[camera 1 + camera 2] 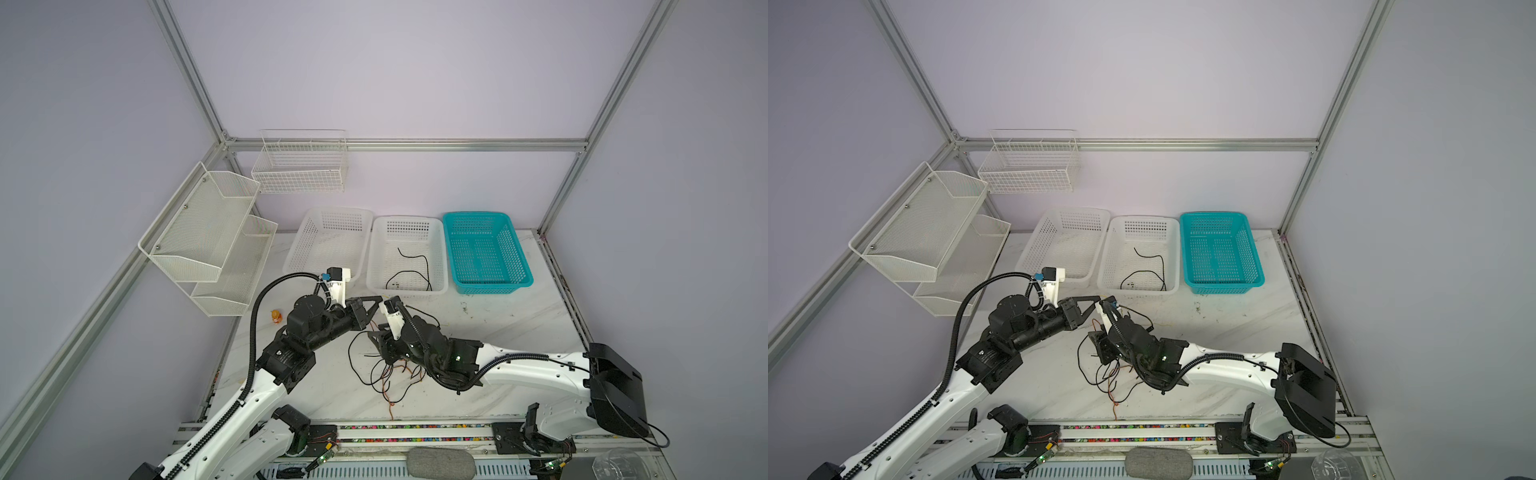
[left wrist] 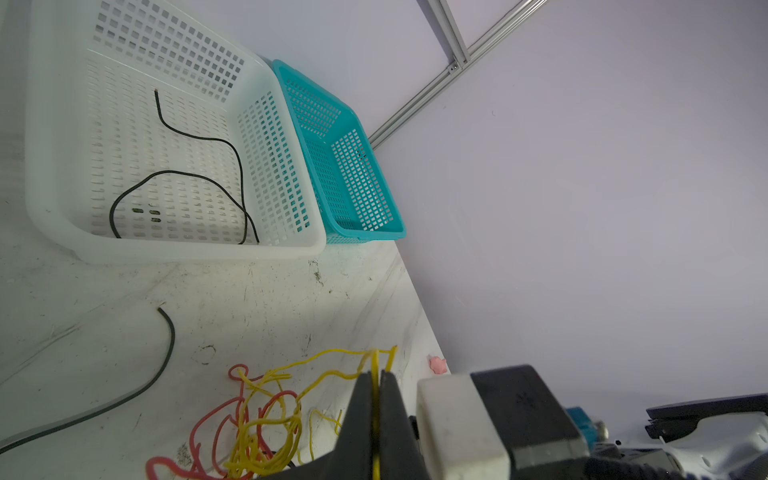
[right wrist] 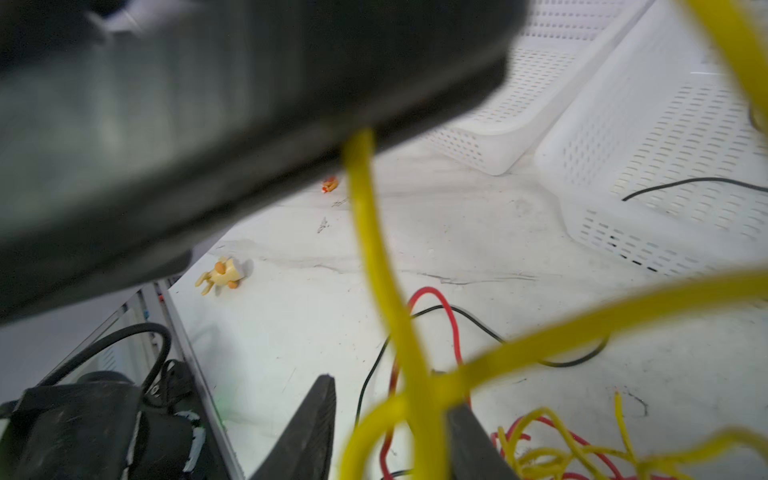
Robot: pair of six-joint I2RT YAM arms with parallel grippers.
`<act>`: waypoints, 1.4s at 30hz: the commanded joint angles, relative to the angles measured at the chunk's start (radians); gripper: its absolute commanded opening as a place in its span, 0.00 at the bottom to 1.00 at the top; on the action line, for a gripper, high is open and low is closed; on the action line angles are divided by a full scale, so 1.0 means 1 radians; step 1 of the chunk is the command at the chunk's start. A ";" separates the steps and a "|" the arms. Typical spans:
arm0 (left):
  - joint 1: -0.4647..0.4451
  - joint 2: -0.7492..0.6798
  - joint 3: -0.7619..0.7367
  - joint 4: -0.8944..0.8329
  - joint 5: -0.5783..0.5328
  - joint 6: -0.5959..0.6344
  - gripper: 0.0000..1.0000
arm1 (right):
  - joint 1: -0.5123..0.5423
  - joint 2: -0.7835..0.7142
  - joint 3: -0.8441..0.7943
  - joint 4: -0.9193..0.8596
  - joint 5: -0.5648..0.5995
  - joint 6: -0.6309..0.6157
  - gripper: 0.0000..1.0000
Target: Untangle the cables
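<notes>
- Left end effector (image 2: 376, 376): clenched on one yellow cable (image 2: 376, 358), pinched close to the fingertips. I judge a sharp pull could slip it free.
- Right end effector (image 3: 390, 395): jaws apart. What looks like the same yellow cable runs between them, unpinched. A second yellow loop crosses there, so closing now could trap both and tighten the knot.
- Tangle (image 1: 390, 374): yellow, red and black cables on the counter (image 1: 519, 332), near centre, under the right end effector. If I draw the held cable away with nothing pinning the rest, the whole clump may lift and drag.
- Black cable (image 1: 415, 270): lies alone in the middle basket (image 1: 405, 293), far side. No risk noted.
- Clearance: both end effectors sit close together at centre. A careless swing could knock one into the other.
</notes>
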 commanded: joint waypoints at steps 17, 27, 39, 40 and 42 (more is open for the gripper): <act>-0.008 0.000 0.027 0.018 -0.035 0.015 0.00 | 0.029 0.050 0.046 -0.034 0.036 0.015 0.41; -0.007 -0.002 0.037 0.007 -0.042 0.025 0.00 | 0.056 0.085 -0.001 -0.036 0.065 0.058 0.42; -0.007 -0.013 0.042 0.008 -0.060 0.013 0.00 | 0.104 0.159 -0.001 -0.005 0.158 0.022 0.42; -0.008 -0.014 0.042 0.009 -0.062 0.013 0.00 | 0.109 0.165 -0.007 0.003 0.169 0.020 0.42; -0.007 -0.011 0.043 0.010 -0.061 0.013 0.00 | 0.117 0.174 -0.021 0.031 0.189 0.015 0.42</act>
